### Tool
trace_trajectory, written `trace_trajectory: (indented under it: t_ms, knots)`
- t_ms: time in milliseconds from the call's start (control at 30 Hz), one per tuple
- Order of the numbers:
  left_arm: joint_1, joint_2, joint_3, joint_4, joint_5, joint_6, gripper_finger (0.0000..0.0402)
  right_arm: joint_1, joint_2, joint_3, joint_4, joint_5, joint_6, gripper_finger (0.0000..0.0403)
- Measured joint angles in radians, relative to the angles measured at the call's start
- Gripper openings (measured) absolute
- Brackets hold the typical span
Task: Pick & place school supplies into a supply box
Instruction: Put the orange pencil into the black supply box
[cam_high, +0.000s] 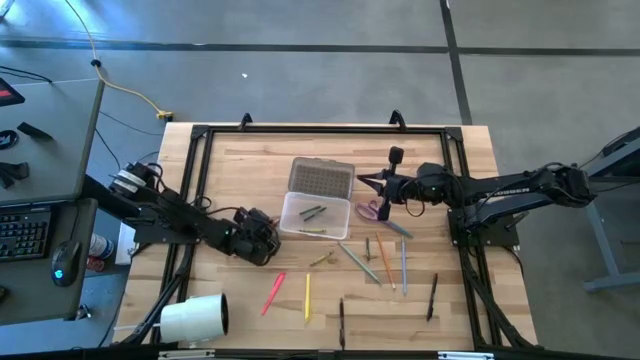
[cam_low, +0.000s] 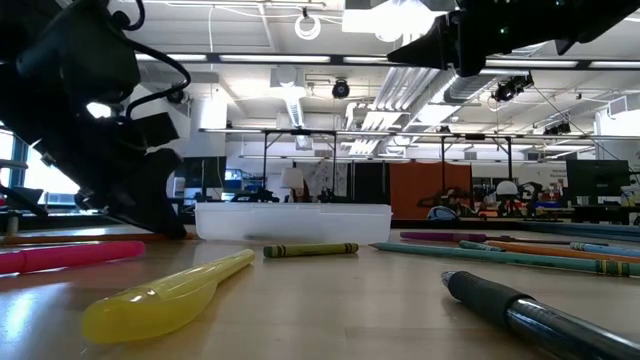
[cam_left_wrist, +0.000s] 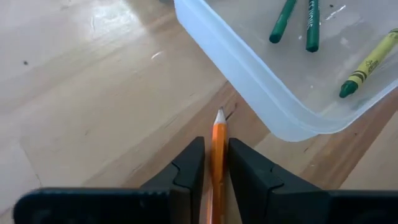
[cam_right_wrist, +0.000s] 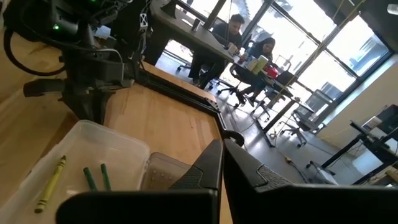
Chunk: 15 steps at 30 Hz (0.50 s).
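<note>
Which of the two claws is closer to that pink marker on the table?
The left. The left gripper sits a short way from the pink marker, near the box's corner, while the right gripper hovers farther off, beyond the clear box.

1. The left gripper (cam_high: 268, 238), partly open around an orange pencil (cam_left_wrist: 217, 155), sits just beside the supply box (cam_high: 316, 215), whose near wall (cam_left_wrist: 249, 74) blocks a level path.
2. Bare wood lies open beside it; the box interior holds three crayons (cam_left_wrist: 311, 25).
</note>
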Motion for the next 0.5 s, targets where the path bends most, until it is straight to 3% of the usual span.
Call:
trace_trajectory:
  t_ms: [200, 500]
  knots:
    - [-0.019, 0.045, 0.003, 0.002, 0.038, -0.084, 0.0108, 0.0, 0.0, 0.0, 0.011, 0.0, -0.001, 0.0]
    - [-0.204, 0.325, 0.01, 0.177, -0.349, -0.306, 0.0108, 0.0, 0.0, 0.0, 0.009, -0.034, 0.109, 0.0]
